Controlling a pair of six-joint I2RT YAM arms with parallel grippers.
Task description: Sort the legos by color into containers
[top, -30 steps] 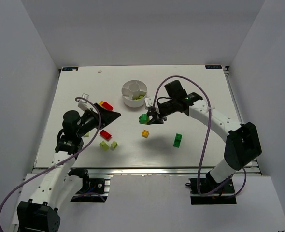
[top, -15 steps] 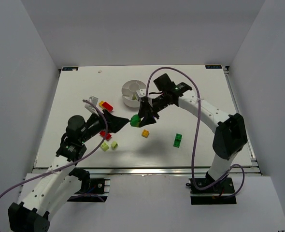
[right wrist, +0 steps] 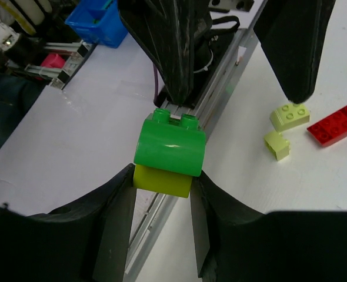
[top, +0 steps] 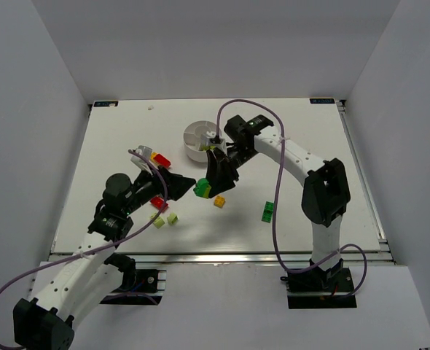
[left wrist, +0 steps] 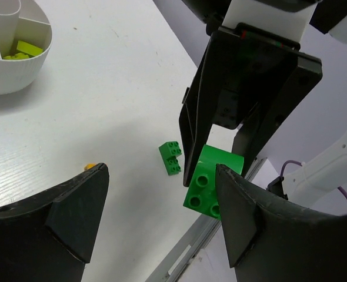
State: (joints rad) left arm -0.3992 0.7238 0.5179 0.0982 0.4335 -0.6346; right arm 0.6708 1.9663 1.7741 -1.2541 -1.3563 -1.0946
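My right gripper (top: 209, 187) is shut on a bright green brick (top: 201, 188) stuck on a lime brick (right wrist: 162, 180), held above the table in front of the white dish (top: 192, 133). In the right wrist view the pair (right wrist: 169, 145) sits between my fingers. My left gripper (top: 186, 182) is open, its tips right beside the held green brick (left wrist: 212, 182); its right finger overlaps the brick's edge. Lime bricks (left wrist: 23, 48) lie in one compartment of the dish (left wrist: 3, 82). On the table lie two red bricks (top: 161, 159) (top: 158, 202), three pale lime ones (top: 157, 219), an orange one (top: 219, 201) and a dark green one (top: 268, 211).
The two arms meet over the middle of the table, left of the orange brick. The table's front edge and metal rail (top: 222, 255) run just below the loose bricks. Grey walls close in the left, right and back sides.
My right gripper has carried the green-and-lime pair left and forward, away from the dish. My left gripper has swung right to meet it.
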